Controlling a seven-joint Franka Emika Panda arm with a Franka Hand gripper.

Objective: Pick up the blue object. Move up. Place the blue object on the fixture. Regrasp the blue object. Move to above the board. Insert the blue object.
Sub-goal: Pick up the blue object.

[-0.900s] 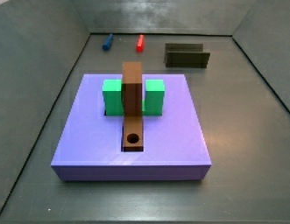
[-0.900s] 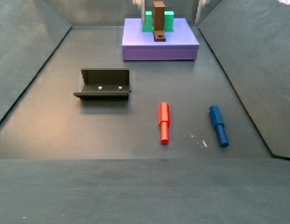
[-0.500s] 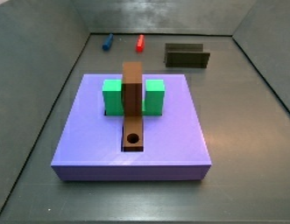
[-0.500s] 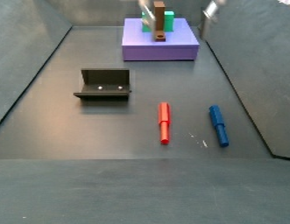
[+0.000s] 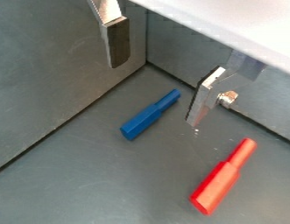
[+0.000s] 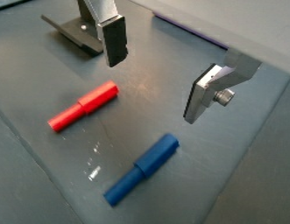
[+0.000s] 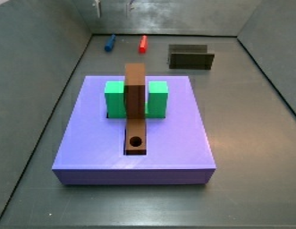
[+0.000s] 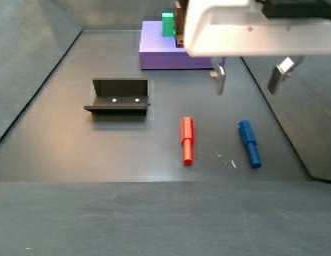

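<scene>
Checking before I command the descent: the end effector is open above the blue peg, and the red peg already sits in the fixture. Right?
Not quite. The red peg lies on the floor beside the blue peg, as a side view shows; the fixture is empty. The end effector is indeed open above the blue peg.

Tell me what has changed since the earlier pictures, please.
The gripper has come into a side view, open and empty, above the blue peg. The blue peg, red peg, fixture and board have not moved.
</scene>
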